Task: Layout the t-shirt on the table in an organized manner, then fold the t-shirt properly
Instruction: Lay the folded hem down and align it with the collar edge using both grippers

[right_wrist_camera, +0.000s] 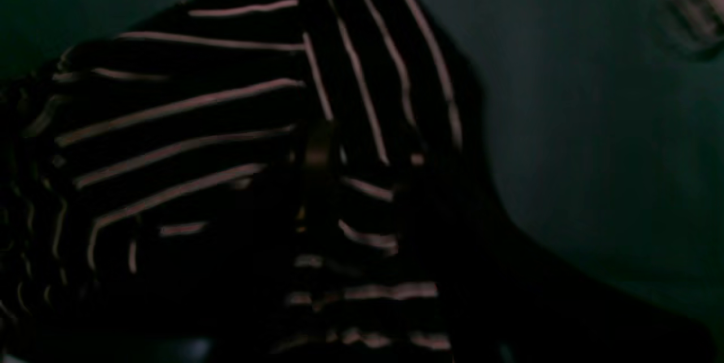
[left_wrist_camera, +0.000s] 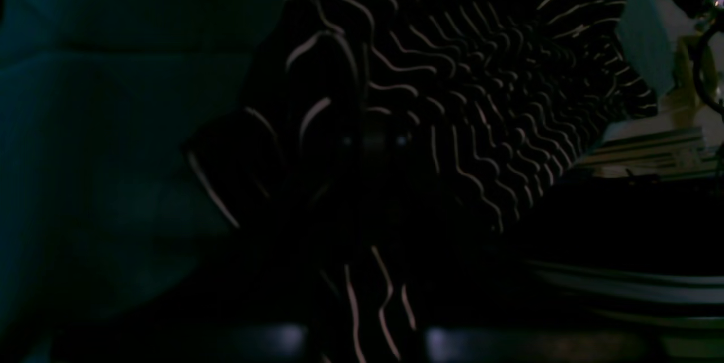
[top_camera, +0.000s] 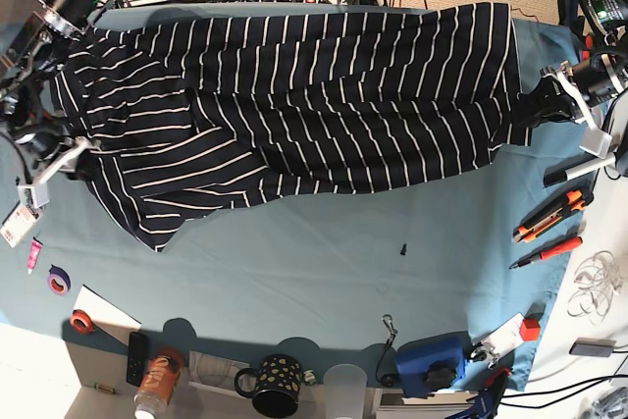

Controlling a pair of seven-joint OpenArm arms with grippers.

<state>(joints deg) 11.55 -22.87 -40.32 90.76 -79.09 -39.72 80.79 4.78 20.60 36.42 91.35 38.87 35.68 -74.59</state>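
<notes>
Left wrist view: the shirt (left_wrist_camera: pixel 452 69) fills the centre, left jaws clenched on its cloth. Right wrist view: stripes at left, jaws unclear. Base view: it lies across the upper table (top_camera: pixel 324 272); we should pull evenly, flattening wrinkles

Along the near edge stand a black polka-dot mug (top_camera: pixel 274 386), an orange can (top_camera: pixel 157 376), a clear cup (top_camera: pixel 343 383) and a blue box (top_camera: pixel 432 361). Tape rolls (top_camera: pixel 59 280) lie at one side, an orange-handled cutter (top_camera: pixel 551 215) and a red pen (top_camera: pixel 546 252) at the other.
</notes>
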